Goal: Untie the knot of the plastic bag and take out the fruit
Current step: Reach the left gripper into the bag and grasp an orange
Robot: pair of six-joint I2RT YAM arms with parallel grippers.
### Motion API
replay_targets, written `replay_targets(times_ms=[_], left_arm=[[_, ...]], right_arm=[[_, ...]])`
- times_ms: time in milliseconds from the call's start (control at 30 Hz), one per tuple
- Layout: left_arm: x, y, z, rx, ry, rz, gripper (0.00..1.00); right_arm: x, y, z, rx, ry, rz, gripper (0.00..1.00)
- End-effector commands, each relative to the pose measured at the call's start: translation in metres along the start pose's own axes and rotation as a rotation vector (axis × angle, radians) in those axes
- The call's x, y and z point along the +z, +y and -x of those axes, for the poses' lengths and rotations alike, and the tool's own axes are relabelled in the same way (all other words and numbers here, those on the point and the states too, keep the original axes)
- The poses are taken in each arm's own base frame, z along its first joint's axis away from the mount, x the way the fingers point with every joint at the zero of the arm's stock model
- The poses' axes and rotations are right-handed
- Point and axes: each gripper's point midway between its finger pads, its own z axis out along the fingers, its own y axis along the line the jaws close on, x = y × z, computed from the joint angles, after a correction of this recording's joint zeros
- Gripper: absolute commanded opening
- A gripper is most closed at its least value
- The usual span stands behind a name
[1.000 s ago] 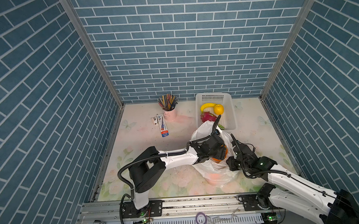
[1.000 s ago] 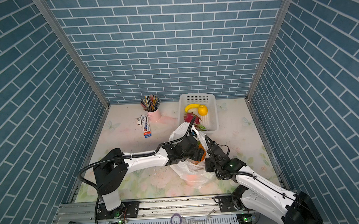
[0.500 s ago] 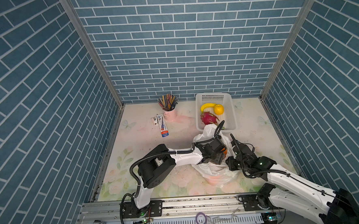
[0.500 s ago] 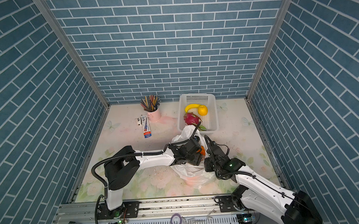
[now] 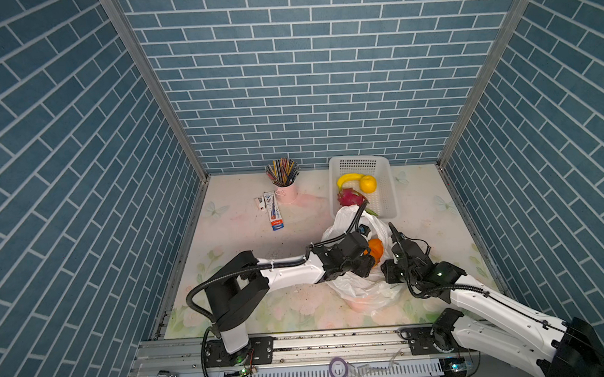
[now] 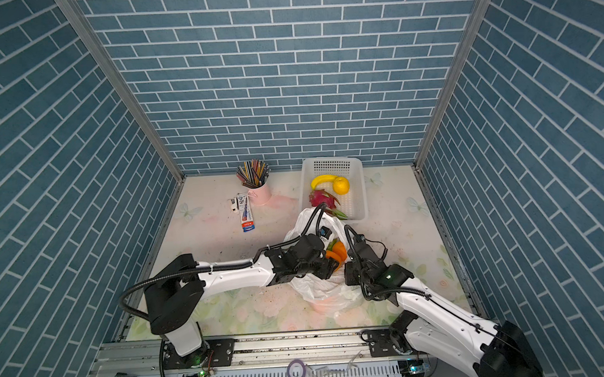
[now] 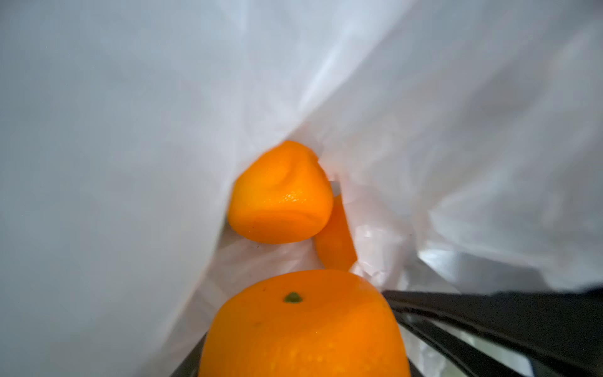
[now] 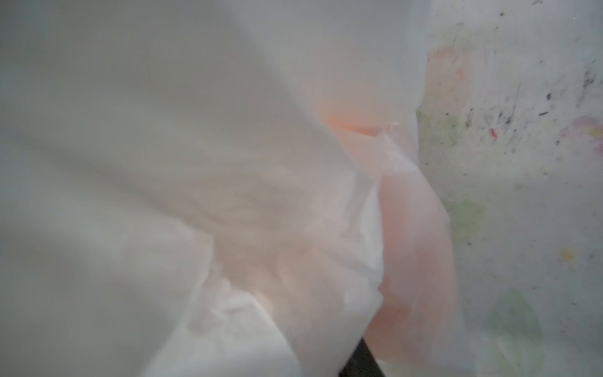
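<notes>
The white plastic bag (image 5: 362,289) (image 6: 320,291) lies open on the floral table in both top views. My left gripper (image 5: 370,260) (image 6: 333,264) reaches into its mouth. In the left wrist view its black fingers (image 7: 456,329) sit against both sides of an orange (image 7: 303,326), shut on it. A second orange (image 7: 280,196) lies deeper in the bag. My right gripper (image 5: 386,264) (image 6: 347,266) is at the bag's right rim, partly open around a fold of plastic (image 8: 261,293) that drapes over its jaws. The knot is out of view.
A white perforated basket (image 5: 389,192) at the back right holds a banana (image 5: 348,180), a lemon (image 5: 367,184) and a dragon fruit (image 5: 349,197). A pink pencil cup (image 5: 286,192) and a toothpaste tube (image 5: 273,212) are at the back left.
My left gripper's jaws have narrowed onto the orange inside the bag, and the left arm's elbow has swung. The right arm has hardly moved.
</notes>
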Motion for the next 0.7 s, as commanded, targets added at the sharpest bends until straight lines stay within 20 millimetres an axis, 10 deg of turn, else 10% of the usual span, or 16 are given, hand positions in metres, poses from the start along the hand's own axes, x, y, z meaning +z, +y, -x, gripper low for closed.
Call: replay_targets(times_ms=[0,367,667], left_arm=[[-0.013,-0.018,0.016,0.045,-0.088,-0.088,0.59],[-0.057,-0.043,0.029,0.215,-0.252,-0.227,0.59],[-0.084,-0.04,0.032,0.459,-0.363,-0.194,0.59]], right_arm=[[-0.01,-0.001,0.02,0.053,-0.067,-0.029,0.3],[-0.009,-0.001,0.024,0.1,-0.064,-0.024,0.32],[-0.047,0.015,0.049,0.119,-0.141,0.057,0.68]])
